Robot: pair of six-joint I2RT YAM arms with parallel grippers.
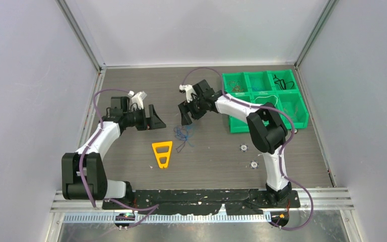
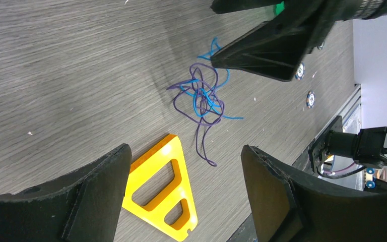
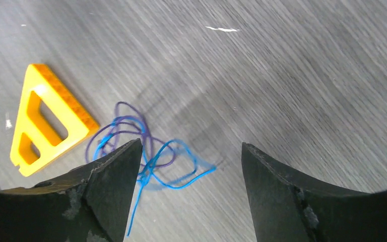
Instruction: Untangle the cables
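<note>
Cables [image 1: 183,135]: blue and purple, knotted together, desk [image 1: 216,166] centre.
Left tool [image 1: 156,117]: wide, empty.
Right tool [image 1: 185,115]: wide, empty, near cables.

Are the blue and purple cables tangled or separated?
Tangled: the purple cable and blue cable cross through each other in one clump.

A yellow triangular frame [image 3: 35,75], a green compartment tray [image 1: 238,126] and three small discs [image 1: 243,147] sit on the table [image 1: 131,166].

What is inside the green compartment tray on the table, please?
The green tray holds thin wire bundles: a dark one rear right, a brownish one rear left. The right arm covers its near left part, hiding what lies there.
</note>
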